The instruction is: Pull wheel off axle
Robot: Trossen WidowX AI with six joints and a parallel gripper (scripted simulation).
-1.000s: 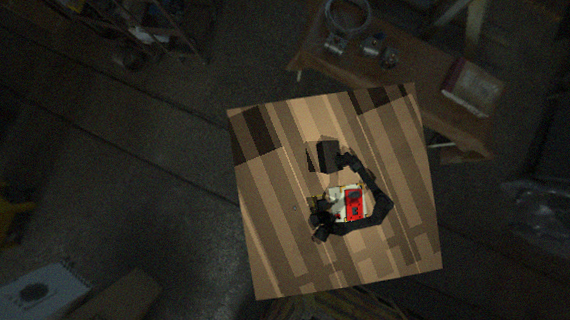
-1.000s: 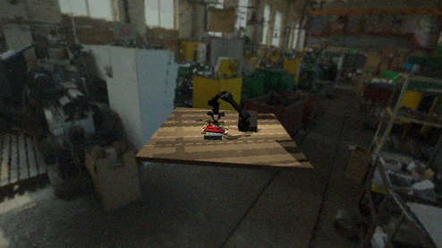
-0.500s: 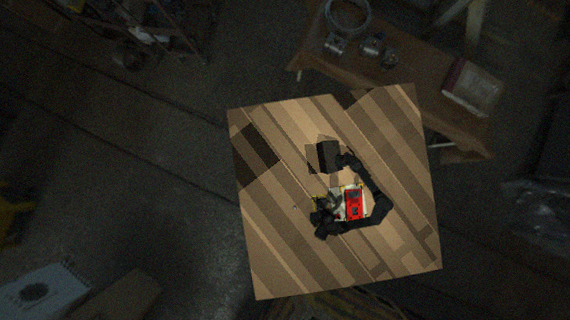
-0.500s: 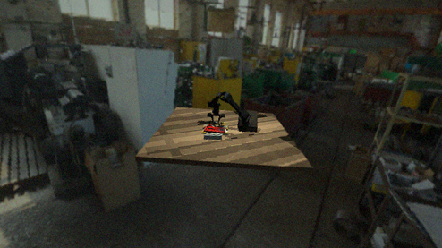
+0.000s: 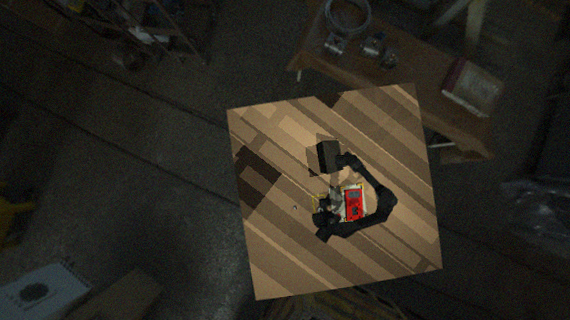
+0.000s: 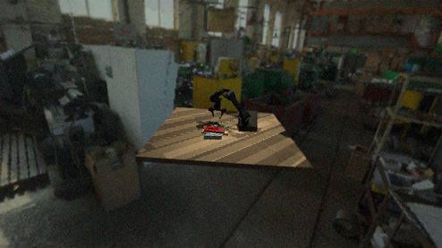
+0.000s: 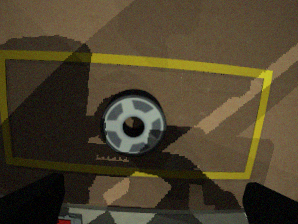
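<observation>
The wheel, black with a grey spoked hub, shows hub up in the wrist view, inside the yellow outline of the marked area. It stands apart from both fingers and appears to lie flat on the table. My gripper is open with nothing between its fingertips, which show at the lower left and lower right of the wrist view. In the top view the arm covers part of the marked area and the wheel cannot be made out. The upright axle cannot be made out in any view.
A pale board lies beside the marked area, along the bottom of the wrist view. It carries a red part. The dark arm base stands on the wooden table. Shadows cross the marked area.
</observation>
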